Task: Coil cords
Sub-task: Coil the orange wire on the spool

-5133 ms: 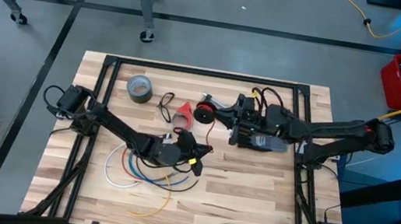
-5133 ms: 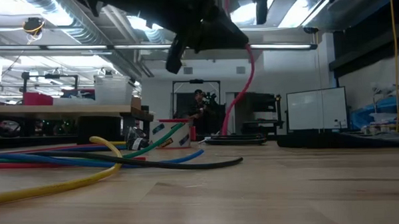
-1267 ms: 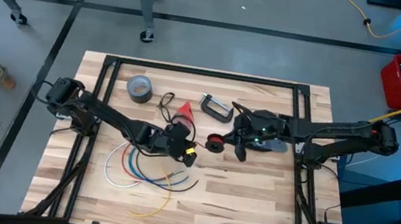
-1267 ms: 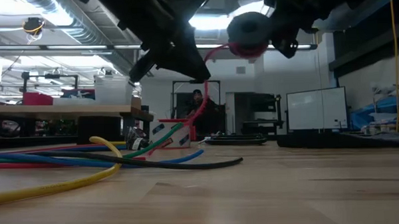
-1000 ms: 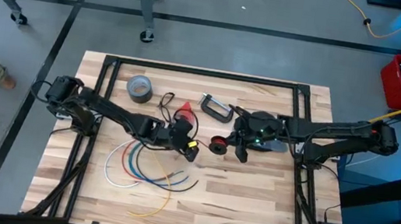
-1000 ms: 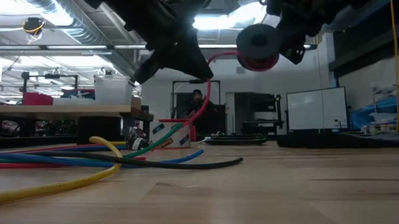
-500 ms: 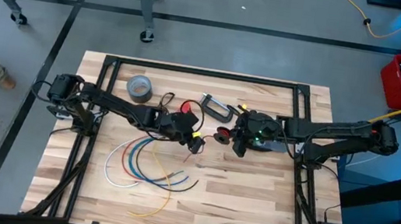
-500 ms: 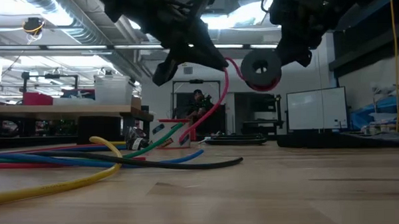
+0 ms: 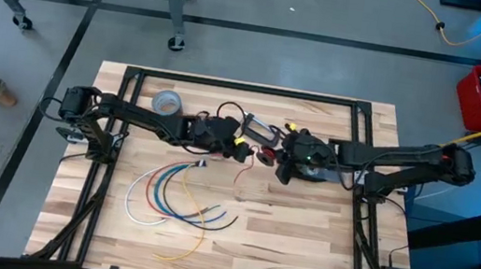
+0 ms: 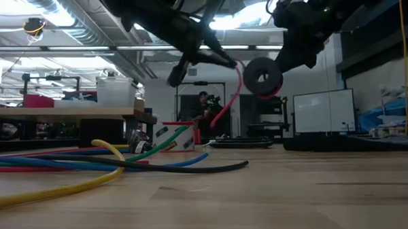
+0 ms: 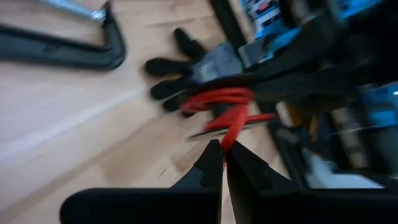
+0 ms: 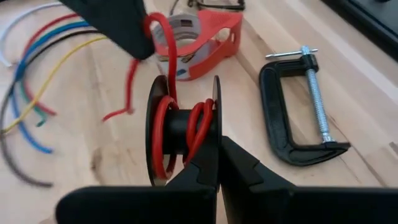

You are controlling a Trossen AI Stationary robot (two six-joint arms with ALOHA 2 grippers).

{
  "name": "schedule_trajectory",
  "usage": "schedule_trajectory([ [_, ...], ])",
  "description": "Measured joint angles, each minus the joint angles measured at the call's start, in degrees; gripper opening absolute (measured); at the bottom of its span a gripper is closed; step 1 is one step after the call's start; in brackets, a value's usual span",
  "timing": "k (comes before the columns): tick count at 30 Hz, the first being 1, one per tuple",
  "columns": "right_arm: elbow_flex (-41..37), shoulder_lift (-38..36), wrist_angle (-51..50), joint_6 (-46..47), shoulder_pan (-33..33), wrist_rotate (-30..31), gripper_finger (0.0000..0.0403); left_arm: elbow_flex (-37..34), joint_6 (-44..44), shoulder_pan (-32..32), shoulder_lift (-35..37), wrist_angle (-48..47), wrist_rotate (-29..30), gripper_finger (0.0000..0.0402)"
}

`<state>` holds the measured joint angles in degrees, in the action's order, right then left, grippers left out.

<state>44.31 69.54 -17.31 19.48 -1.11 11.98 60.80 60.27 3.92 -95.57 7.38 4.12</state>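
Pale wooden bench [image 9: 300, 247] under both my arms. My right end effector [image 12: 217, 163] is pinching the small black round spool [image 12: 181, 132] above mid-bench, beside a black C-clamp [image 12: 305, 115]. My left end effector [image 11: 224, 155] is pressed together on the thin red wire [image 10: 225, 100], just beside the spool.
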Motion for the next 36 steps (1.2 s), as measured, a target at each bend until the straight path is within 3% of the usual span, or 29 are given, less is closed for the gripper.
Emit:
schedule_trajectory([
  [21,-0.04,6.58,21.57,-0.36,-0.06,6.04,0.0005,0.07,0.11,-1.79,0.00,6.17,-0.15,0.0000],
  [27,-0.04,6.95,26.31,-0.31,-0.04,6.92,0.0005,0.07,-6.96,-3.08,0.00,7.37,2.26,0.0006],
  [36,-0.02,6.88,32.24,-0.23,-0.07,7.39,0.0005,0.07,-17.06,-5.23,0.00,8.13,2.23,0.0053],
])
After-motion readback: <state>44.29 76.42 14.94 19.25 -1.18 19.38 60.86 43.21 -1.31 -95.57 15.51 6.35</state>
